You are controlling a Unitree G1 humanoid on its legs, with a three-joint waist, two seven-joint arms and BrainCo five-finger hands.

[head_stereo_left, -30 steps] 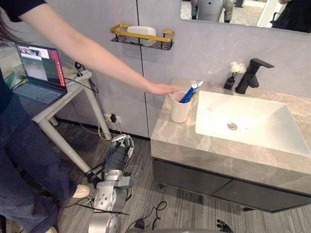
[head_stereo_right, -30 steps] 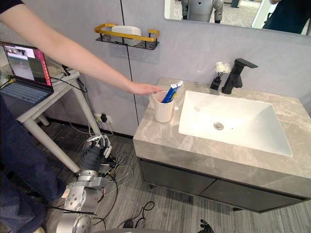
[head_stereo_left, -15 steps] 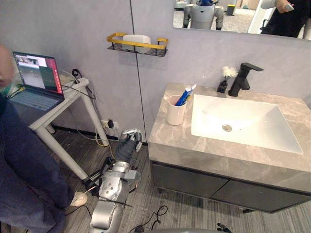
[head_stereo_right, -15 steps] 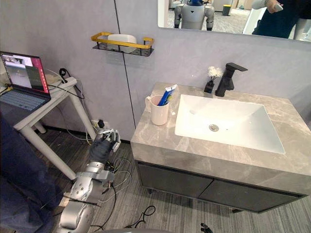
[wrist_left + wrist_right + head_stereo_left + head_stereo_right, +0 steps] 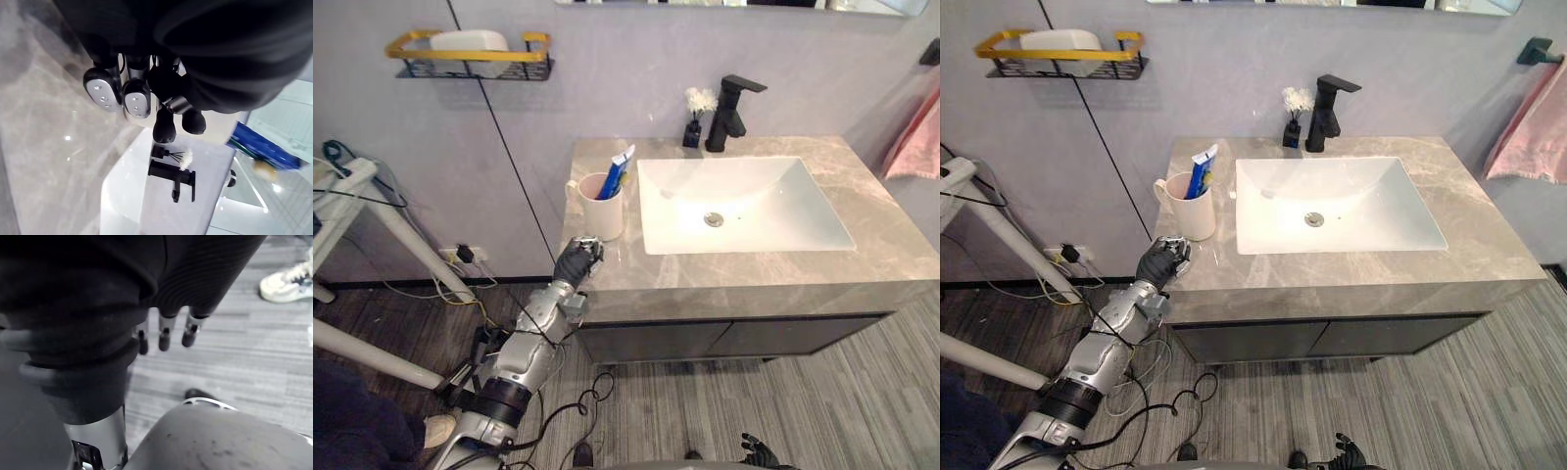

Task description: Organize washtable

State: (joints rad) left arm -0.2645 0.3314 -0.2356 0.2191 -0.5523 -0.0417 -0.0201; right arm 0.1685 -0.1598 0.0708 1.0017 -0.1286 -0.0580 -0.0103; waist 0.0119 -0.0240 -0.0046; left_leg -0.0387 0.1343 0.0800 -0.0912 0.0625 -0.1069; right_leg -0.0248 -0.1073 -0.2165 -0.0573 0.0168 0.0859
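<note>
Marble washtable [image 5: 705,269]: grey veined top, dark cabinet front below, seen from the head cams.
Sink [image 5: 744,211]: white rectangular basin set in the top, drain at centre.
Cup [image 5: 603,208]: pale mug w/ handle, upright on the top at 9 o'clock of the sink, just beside its rim.
Toothpaste tube [image 5: 618,168]: blue and white, standing in the cup, leaning toward 1 o'clock.
Faucet [image 5: 730,106]: black, at 12 o'clock of the sink, by the wall.
Diffuser [image 5: 692,119]: small black pot w/ white tufts, just beside the faucet at its 9 o'clock.
Left hand [image 5: 578,260]: at the washtable's front-left edge, 7 o'clock of the cup, near it but apart; fingers [image 5: 137,97] loosely curled, nothing in them.
Right hand [image 5: 166,333]: hangs low over the grey plank floor [image 5: 244,362]; fingers straight, relaxed, empty.
Shelf [image 5: 470,57]: gold-railed wire rack on the wall, approx 10 o'clock of the cup, well apart; white soap bar [image 5: 468,40] on it.
Towel [image 5: 913,142]: pink, hanging at 3 o'clock of the sink, past the top's end.
Shoe [image 5: 288,281]: a person's white trainer on the floor, beyond the right hand's fingertips.
</note>
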